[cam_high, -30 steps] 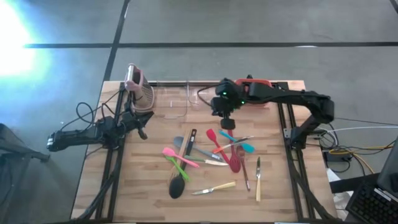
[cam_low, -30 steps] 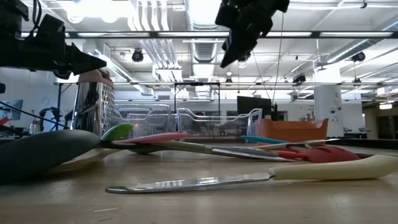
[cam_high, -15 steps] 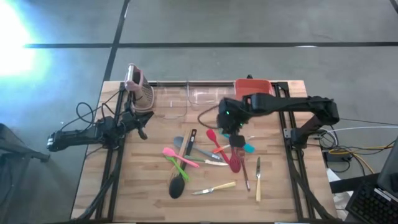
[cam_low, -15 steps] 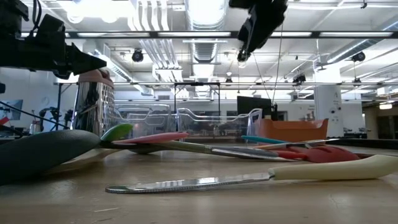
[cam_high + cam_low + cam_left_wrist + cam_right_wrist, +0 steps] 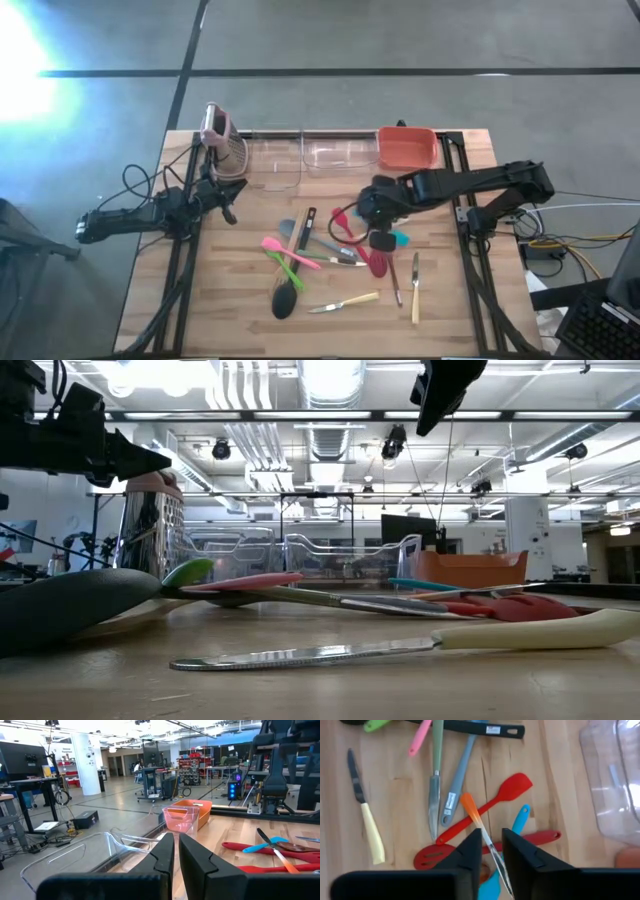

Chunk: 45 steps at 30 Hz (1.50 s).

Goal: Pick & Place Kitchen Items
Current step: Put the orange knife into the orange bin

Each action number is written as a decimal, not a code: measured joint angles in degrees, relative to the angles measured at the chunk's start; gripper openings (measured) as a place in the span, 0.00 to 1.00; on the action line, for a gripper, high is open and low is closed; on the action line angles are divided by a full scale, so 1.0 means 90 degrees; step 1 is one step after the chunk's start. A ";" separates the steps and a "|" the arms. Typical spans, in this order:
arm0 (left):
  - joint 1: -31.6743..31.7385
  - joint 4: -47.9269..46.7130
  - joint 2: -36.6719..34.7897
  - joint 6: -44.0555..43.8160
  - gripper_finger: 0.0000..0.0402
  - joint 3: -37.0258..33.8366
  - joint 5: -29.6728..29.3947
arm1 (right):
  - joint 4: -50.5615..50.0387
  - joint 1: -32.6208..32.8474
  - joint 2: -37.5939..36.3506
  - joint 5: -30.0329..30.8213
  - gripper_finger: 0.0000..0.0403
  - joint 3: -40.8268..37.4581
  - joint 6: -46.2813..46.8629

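- wooden counter (image 5: 240,300) on a grey floor
- red-orange bin (image 5: 406,147) at the back edge
- clear bins (image 5: 305,156) beside it
- pink-topped box grater at the back-left corner

A lab hall: ceiling ducts (image 5: 320,435), computer benches (image 5: 160,772), concrete floor (image 5: 330,35).

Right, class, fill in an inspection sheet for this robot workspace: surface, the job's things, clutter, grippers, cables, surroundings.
Surface: wooden table, bare around the pile.
Job's things: utensils heaped mid-table, among them a red spatula, black ladle, pink spatula and pale-handled knife.
Clutter: clear bins, red-orange bin and pink-topped box grater along the far edge.
Grippers: right gripper above the pile, fingers slightly apart, empty; left gripper shut, empty, at the table's left.
Cables: loose loops by the left arm's base; more beside the right edge.
Surroundings: workshop hall with desks and monitors.
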 joint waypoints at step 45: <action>-0.0002 0.0022 0.0000 0.0000 0.08 0.0000 0.0002 | 0.1444 0.0000 0.1689 -0.0080 0.41 -0.1592 -0.0378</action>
